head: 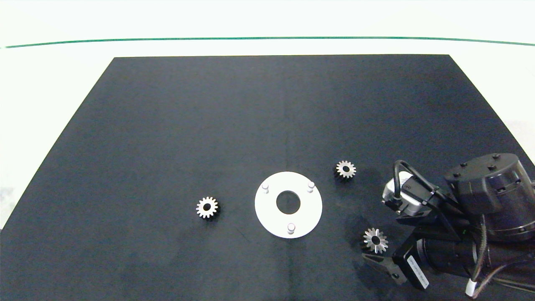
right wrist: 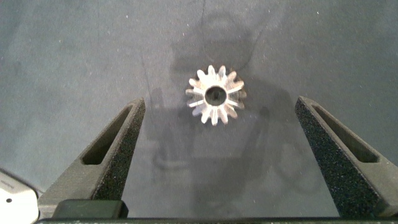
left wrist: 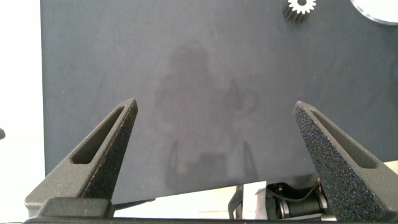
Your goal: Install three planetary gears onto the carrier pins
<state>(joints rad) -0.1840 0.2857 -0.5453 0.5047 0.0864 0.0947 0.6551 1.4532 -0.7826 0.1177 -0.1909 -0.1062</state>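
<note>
A white disc point(head: 267, 211) with a large centre hole lies on the black mat, and its three carrier pins point(head: 291, 228) stand bare. Three silvery planetary gears lie flat on the mat: one left of the disc point(head: 207, 207), one to its upper right point(head: 346, 169), one to its lower right point(head: 375, 240). My right gripper point(right wrist: 218, 104) is open, low over that lower-right gear point(right wrist: 214, 94), which sits between the fingertips without touching them. My left gripper point(left wrist: 214, 106) is open and empty near the mat's front left edge, out of the head view. Its wrist view shows the left gear point(left wrist: 300, 7) far ahead.
The black mat point(head: 167, 125) covers most of a white table point(head: 50, 83). The right arm point(head: 480, 209) fills the lower right corner. A green line point(head: 267, 38) runs along the table's far side. The disc's rim point(left wrist: 379, 9) shows in the left wrist view.
</note>
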